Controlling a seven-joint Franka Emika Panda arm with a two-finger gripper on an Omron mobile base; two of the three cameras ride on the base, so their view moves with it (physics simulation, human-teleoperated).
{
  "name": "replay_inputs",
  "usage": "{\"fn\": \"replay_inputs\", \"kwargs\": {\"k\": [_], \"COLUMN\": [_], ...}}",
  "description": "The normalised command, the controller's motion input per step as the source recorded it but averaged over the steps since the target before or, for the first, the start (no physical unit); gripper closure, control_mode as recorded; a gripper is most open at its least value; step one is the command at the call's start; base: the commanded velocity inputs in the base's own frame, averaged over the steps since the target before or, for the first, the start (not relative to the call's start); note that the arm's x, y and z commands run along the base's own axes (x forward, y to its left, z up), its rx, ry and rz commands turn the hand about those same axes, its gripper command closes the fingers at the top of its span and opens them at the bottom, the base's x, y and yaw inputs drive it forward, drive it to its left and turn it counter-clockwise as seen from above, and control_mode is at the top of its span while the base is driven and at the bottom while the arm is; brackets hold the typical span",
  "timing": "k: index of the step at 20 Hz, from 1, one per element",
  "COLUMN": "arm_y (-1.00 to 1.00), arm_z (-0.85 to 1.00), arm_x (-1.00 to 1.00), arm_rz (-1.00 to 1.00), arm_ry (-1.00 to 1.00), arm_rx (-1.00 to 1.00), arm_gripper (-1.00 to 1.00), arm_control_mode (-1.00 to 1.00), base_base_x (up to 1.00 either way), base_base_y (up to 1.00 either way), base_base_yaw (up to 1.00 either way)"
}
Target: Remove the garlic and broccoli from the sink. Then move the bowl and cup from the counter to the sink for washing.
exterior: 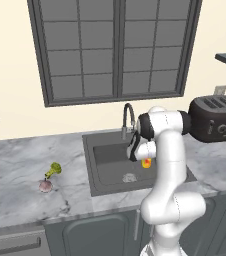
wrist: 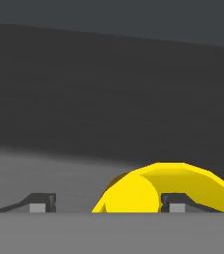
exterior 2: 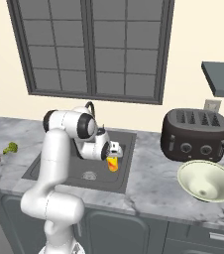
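Observation:
The yellow cup (wrist: pixel 168 183) with its red-orange patch is in the dark sink (exterior: pixel 105 150), at the basin's right side (exterior 2: pixel 113 163). My gripper (wrist: pixel 109 202) is low in the basin right over the cup (exterior: pixel 146 163), its fingers wide apart. The cup sits off to the right fingertip's side and does not span the gap. On the marble counter (exterior: pixel 15 165) left of the sink lie the garlic (exterior: pixel 45 186) and the broccoli (exterior: pixel 53 170). The pale cream-green bowl (exterior 2: pixel 206 181) stands on the counter to the right.
A dark toaster (exterior 2: pixel 196 134) stands behind the bowl. The curved tap (exterior: pixel 128 117) rises at the sink's back edge, close to my arm. A whitish drain disc (exterior: pixel 129 177) lies on the basin floor left of the cup.

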Motion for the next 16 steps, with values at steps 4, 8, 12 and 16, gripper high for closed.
{"fn": "replay_inputs", "kwargs": {"k": [4,8,12,16], "arm_y": [-0.25,-0.21,-0.15,-0.14], "arm_z": [-0.01,0.01,0.05,0.15], "arm_x": [0.00,-0.02,-0.06,-0.03], "arm_rz": [0.00,0.00,0.00,0.00], "arm_ry": [0.00,0.00,0.00,0.00], "arm_rx": [0.00,0.00,0.00,0.01], "arm_gripper": [-1.00,-1.00,-1.00,-1.00], "arm_control_mode": [-1.00,-1.00,-1.00,-1.00], "base_base_x": [0.00,0.00,0.00,0.00], "base_base_y": [0.00,0.00,0.00,0.00], "base_base_yaw": [0.00,0.00,0.00,0.00]}}
